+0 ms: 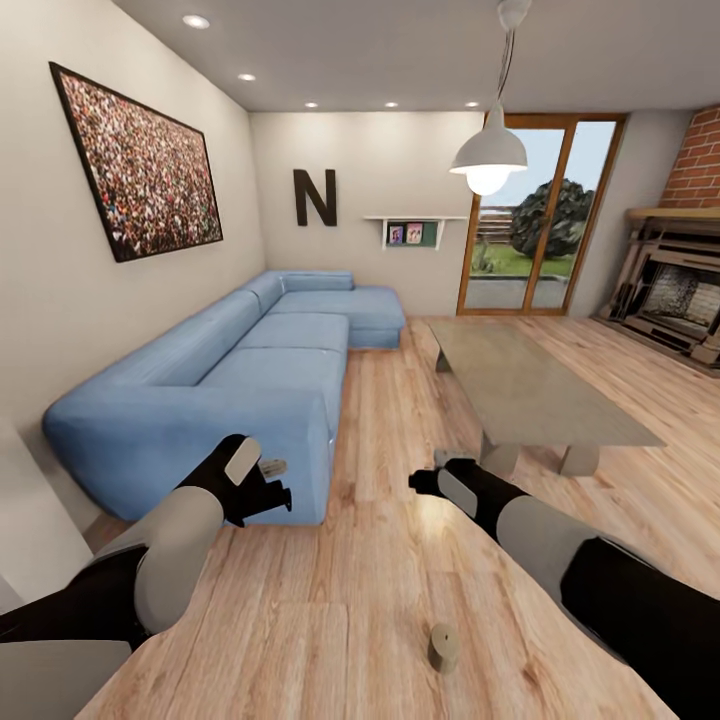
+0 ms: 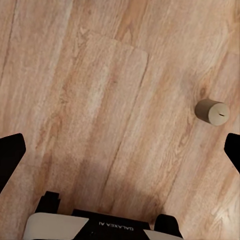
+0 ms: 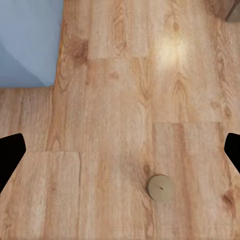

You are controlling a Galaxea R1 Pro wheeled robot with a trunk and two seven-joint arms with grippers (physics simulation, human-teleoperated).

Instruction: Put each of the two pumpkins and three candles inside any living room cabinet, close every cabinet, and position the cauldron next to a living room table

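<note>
One grey-beige candle point(image 1: 443, 645) stands upright on the wood floor just in front of me, between my two arms. It also appears in the left wrist view as candle point(image 2: 212, 111) and in the right wrist view as candle point(image 3: 160, 188). My left gripper point(image 1: 275, 482) point(image 2: 120, 152) hovers open above bare floor, well apart from the candle. My right gripper point(image 1: 432, 472) point(image 3: 120, 152) is open too, above the floor with the candle below it. The grey-beige table point(image 1: 530, 385) stands ahead on the right. The pumpkins, cabinet and cauldron are out of view.
A blue sectional sofa point(image 1: 250, 370) runs along the left wall, its near end close to my left gripper. A fireplace point(image 1: 675, 295) sits at the far right and a glass door point(image 1: 530, 230) at the back. A pendant lamp point(image 1: 488, 155) hangs over the table.
</note>
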